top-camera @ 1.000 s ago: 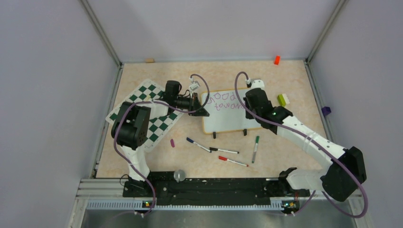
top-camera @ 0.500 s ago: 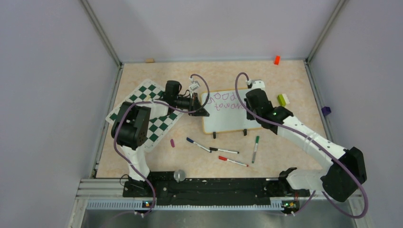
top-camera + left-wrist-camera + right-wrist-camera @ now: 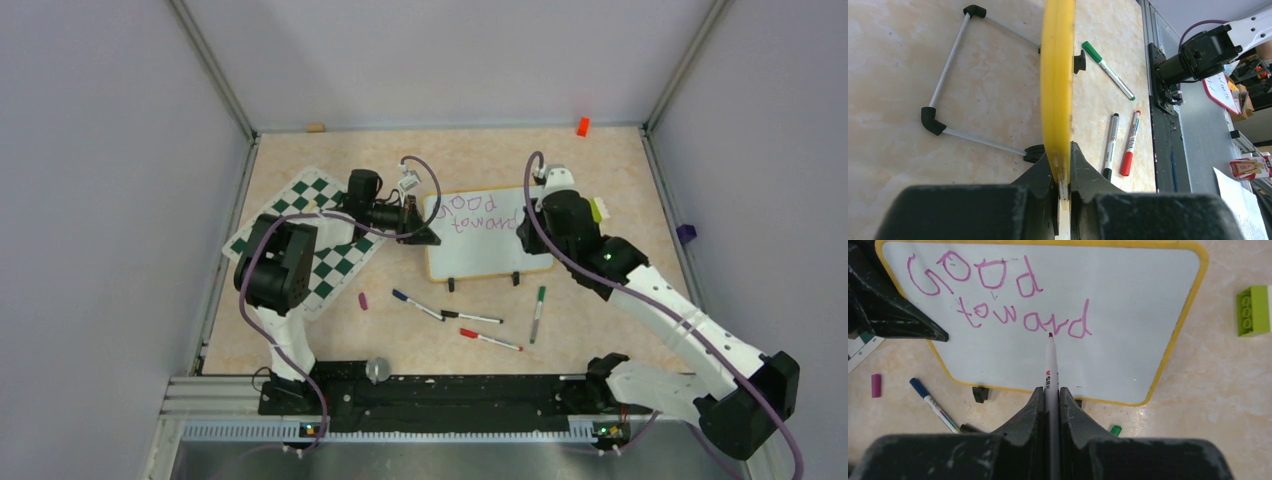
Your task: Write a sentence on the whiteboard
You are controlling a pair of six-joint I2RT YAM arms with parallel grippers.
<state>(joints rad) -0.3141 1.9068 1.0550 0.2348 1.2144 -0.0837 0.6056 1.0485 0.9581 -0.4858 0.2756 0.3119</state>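
Note:
The whiteboard point(image 3: 480, 255), white with a yellow frame, stands propped on the table; it also shows in the right wrist view point(image 3: 1128, 355). The sentence point(image 3: 998, 300) is purple and reads "Good toward" in two lines. My left gripper point(image 3: 425, 232) is shut on the board's left edge, seen as a yellow rim point(image 3: 1058, 75) between the fingers point(image 3: 1062, 150). My right gripper point(image 3: 1050, 390) is shut on a white marker point(image 3: 1050, 365). Its purple tip is at the bottom of "toward"; I cannot tell if it touches. In the top view the right gripper point(image 3: 540, 212) is at the board's right end.
Blue point(image 3: 415, 305), black point(image 3: 470, 317), red point(image 3: 490, 340) and green point(image 3: 538, 312) markers lie in front of the board, with a purple cap point(image 3: 362, 300). A chessboard mat point(image 3: 310, 215) lies left. A green block point(image 3: 597, 209) sits right of the board; an orange block point(image 3: 582, 126) is at the back.
My right arm has moved a little up and to the right, still at the board's right end. The left gripper and the board have not moved.

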